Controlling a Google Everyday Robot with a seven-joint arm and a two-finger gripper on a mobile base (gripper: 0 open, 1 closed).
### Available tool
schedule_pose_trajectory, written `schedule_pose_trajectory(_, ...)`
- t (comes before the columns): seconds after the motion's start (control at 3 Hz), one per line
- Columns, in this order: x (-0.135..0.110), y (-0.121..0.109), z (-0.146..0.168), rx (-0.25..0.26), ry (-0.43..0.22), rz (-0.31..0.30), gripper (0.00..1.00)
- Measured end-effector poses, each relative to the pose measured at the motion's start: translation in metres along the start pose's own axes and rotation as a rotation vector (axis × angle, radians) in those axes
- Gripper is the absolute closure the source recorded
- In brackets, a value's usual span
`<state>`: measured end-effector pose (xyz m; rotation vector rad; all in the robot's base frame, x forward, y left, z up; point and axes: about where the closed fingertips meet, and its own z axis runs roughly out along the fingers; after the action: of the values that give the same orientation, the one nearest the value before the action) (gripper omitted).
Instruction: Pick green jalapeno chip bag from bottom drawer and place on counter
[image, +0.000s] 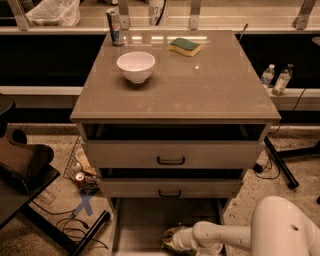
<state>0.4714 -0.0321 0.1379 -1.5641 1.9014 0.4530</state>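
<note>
Warm, yellowish light comes from above and behind the counter (200, 95), far up from my gripper (176, 240). It leaves pale glare streaks along the counter's far edge and a small bright spot near the sponge (184, 46). The bowl (136, 65) throws a soft shadow. My gripper sits low in the dim bottom drawer (142, 220); the drawer gaps above it are almost black.
</note>
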Motion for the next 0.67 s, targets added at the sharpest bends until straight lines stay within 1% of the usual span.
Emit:
schedule_pose_trajectory(0.33, -0.0006, 0.0010, 0.0009, -0.002, -0.001, 0.000, 0.88)
schedule_pose_trajectory(0.67, -0.0012, 0.0021, 0.0019, -0.004, -0.002, 0.000, 0.66)
